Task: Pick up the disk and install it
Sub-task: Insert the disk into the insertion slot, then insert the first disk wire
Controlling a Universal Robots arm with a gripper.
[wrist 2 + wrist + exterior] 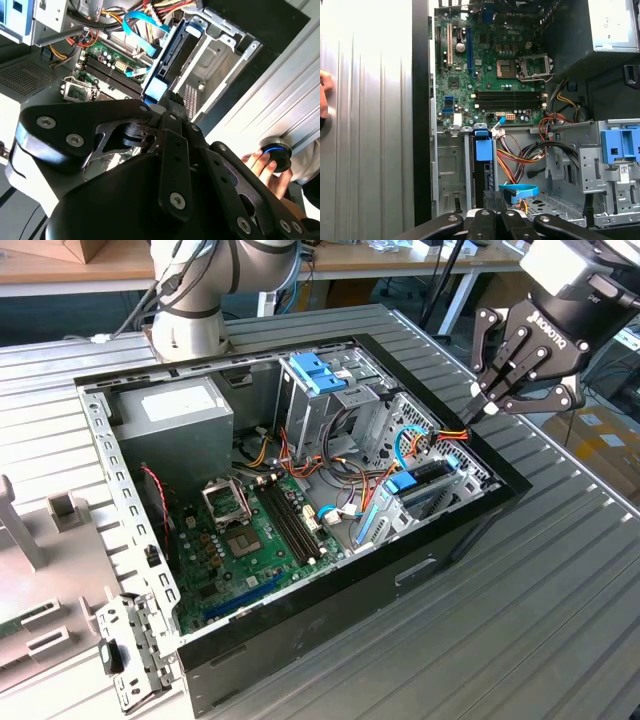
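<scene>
Disk (481, 172) stands on edge in the drive bay (451, 170), near the tool (495, 197), its fingers pressed together

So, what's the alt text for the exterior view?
A black robot end effector, fingers closed, hangs above the exterior view's right edge of an open computer case on a ribbed metal table; the disk, blue-tabbed, stands edge-on in a bay below it.

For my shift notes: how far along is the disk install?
Done: the disk stands on edge in a bay of the case. In hand: nothing; the hand is shut, above the case rim, apart from the disk. Left: I cannot tell whether it is fully seated.
</scene>
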